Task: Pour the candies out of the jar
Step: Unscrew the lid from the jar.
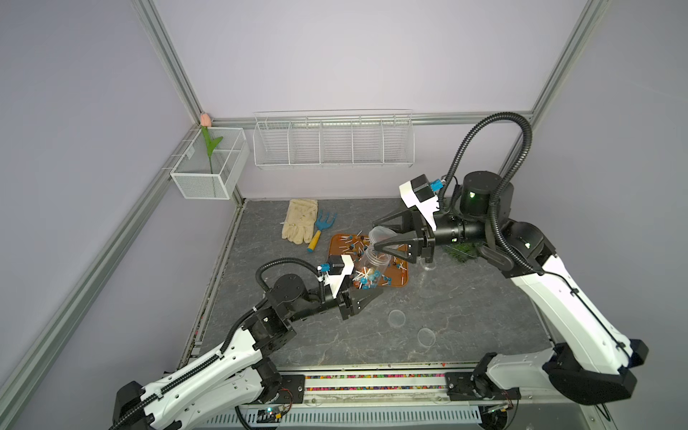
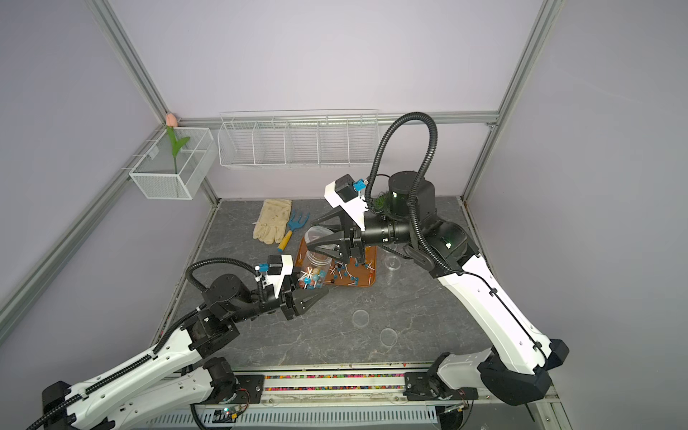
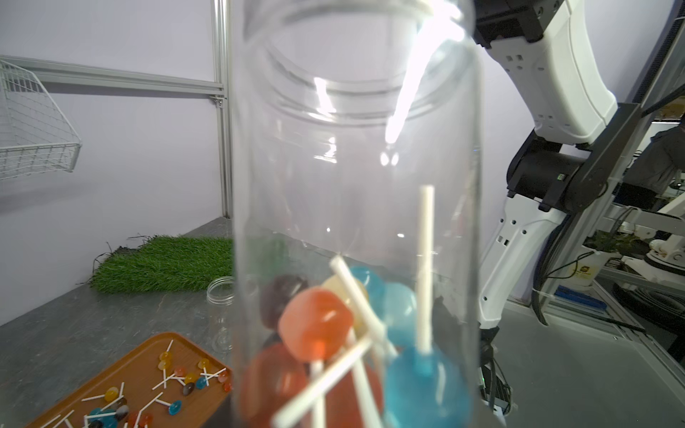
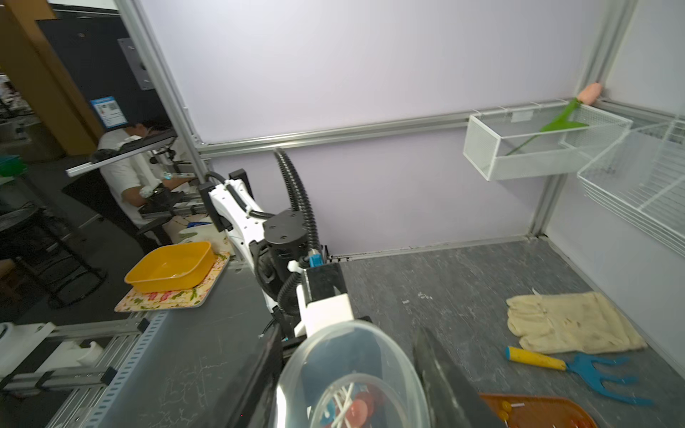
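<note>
- The candies [image 3: 315, 326] lie in a heap at the bottom of the jar [image 1: 366, 270], in the middle of a top view, by the brown tray [image 1: 405, 279].
- The jar looks light, hard and slippery, so it is best held around its fat sides.
- The left gripper [image 1: 368, 287] squeezes the jar's bottom end.
- The right gripper [image 1: 376, 237] pinches the clear cap [image 4: 348, 355] at its top.

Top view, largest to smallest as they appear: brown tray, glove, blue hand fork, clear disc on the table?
1. Brown tray, though partly hidden by the jar.
2. Glove.
3. Blue hand fork.
4. Clear disc; the second disc looks the same size.
</note>
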